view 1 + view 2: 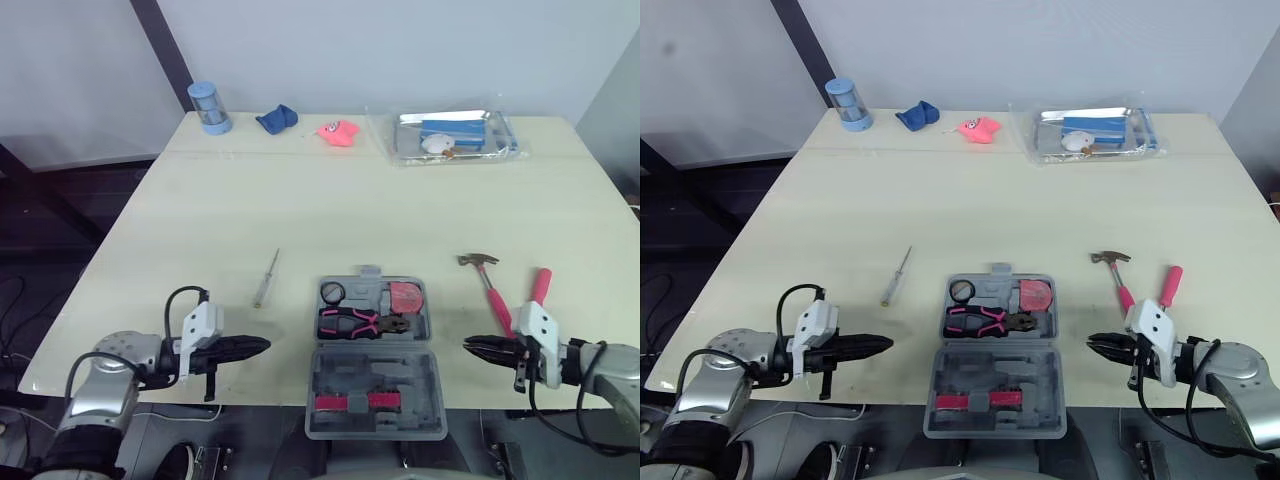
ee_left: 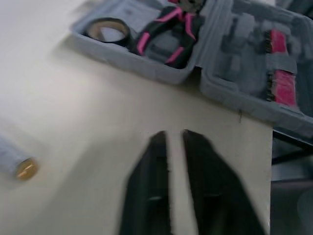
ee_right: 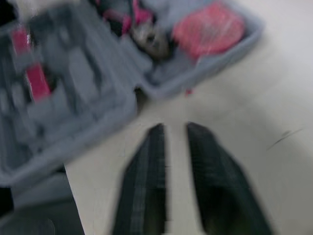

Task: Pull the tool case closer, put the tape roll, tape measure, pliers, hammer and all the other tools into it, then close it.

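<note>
Item: grey moulded-plastic tool case [image 1: 400, 375], lying open at the table's near edge between both arms, its lid overhanging the edge toward the robot. Judged light and rigid but slippery on the pale tabletop [image 1: 300, 200]; best taken by a side wall of the base. Left gripper [image 1: 262, 346]: fingers a narrow slit apart, empty, just left of the case. Right gripper [image 1: 470, 345]: likewise barely parted, empty, just right of it. Already in the base: black tape roll [image 1: 332, 292], pink-and-black pliers [image 1: 352, 322], red tape measure [image 1: 405, 296]. Loose: pink-handled steel hammer [image 1: 490, 288], head-heavy, grip at the handle; beside it a pink-handled tool [image 1: 541, 284], type unclear; left of the case a slim screwdriver [image 1: 266, 277], likely to roll. Mid-table open. Far edge: blue cylinder [image 1: 209, 107], blue cloth [image 1: 277, 119], pink object [image 1: 338, 132], clear plastic tray [image 1: 510, 140].
</note>
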Robot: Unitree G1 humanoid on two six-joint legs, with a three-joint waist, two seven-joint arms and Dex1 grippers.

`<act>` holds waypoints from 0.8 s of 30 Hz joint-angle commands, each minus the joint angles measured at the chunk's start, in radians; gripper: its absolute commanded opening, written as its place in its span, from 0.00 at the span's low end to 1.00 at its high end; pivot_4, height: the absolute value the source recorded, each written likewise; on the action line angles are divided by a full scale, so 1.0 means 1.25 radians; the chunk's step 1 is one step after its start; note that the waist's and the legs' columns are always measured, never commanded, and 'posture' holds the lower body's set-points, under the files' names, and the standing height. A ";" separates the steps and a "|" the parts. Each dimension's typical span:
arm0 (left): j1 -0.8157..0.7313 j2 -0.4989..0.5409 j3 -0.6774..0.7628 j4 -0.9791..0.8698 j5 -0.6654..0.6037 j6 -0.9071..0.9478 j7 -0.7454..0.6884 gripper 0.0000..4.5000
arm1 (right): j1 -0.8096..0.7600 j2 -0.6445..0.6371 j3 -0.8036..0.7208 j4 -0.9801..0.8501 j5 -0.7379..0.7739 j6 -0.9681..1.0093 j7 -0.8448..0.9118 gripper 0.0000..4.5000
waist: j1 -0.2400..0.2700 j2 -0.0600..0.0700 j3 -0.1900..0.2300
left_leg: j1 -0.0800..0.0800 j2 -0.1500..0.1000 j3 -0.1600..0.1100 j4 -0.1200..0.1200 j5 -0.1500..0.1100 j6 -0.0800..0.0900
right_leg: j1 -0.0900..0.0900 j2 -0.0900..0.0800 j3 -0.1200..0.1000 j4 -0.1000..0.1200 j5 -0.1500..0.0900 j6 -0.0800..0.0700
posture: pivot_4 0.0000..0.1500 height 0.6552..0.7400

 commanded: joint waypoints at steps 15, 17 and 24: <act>-0.123 -0.057 -0.114 0.098 0.069 -0.019 -0.003 0.00 | -0.132 0.063 0.162 0.105 -0.148 -0.098 -0.018 0.02 | -0.002 0.000 0.000 | 0.000 0.000 -0.002 0.001 0.000 0.000 | 0.000 0.000 -0.001 0.001 0.000 0.000 | 1.00 1.00; -0.124 -0.059 -0.119 0.096 0.075 -0.020 -0.002 0.00 | -0.136 0.065 0.168 0.109 -0.155 -0.102 -0.018 0.02 | -0.002 0.000 0.000 | 0.000 0.000 -0.002 0.001 0.000 0.000 | 0.000 0.000 -0.001 0.001 0.000 0.000 | 1.00 1.00; -0.127 -0.074 -0.143 0.093 0.086 -0.015 0.001 0.00 | -0.147 0.077 0.181 0.114 -0.164 -0.101 -0.020 0.02 | -0.002 0.000 0.000 | 0.000 0.000 -0.002 0.001 0.000 0.000 | 0.000 0.000 -0.001 0.001 0.000 0.000 | 1.00 1.00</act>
